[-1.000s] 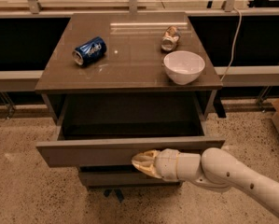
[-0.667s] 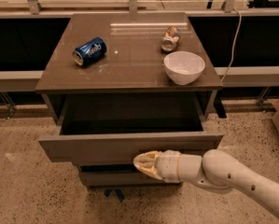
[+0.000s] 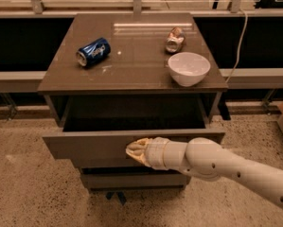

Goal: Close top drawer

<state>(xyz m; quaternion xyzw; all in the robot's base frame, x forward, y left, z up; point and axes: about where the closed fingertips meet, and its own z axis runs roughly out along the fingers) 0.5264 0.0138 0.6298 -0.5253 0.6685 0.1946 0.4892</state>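
Note:
The top drawer (image 3: 93, 145) of the grey-brown cabinet stands partly pulled out, its flat handleless front facing me and its inside dark. My gripper (image 3: 137, 150) comes in from the right on a white arm and presses its tip against the middle of the drawer front.
On the cabinet top (image 3: 131, 56) lie a blue can (image 3: 93, 51) on its side at the left, a crushed can (image 3: 175, 39) at the back right and a white bowl (image 3: 189, 67) at the front right. A lower drawer front (image 3: 131, 179) sits below. A cable (image 3: 238, 41) hangs at the right.
The drawer front has moved back toward the cabinet, and the gripper has followed it in, staying against the panel.

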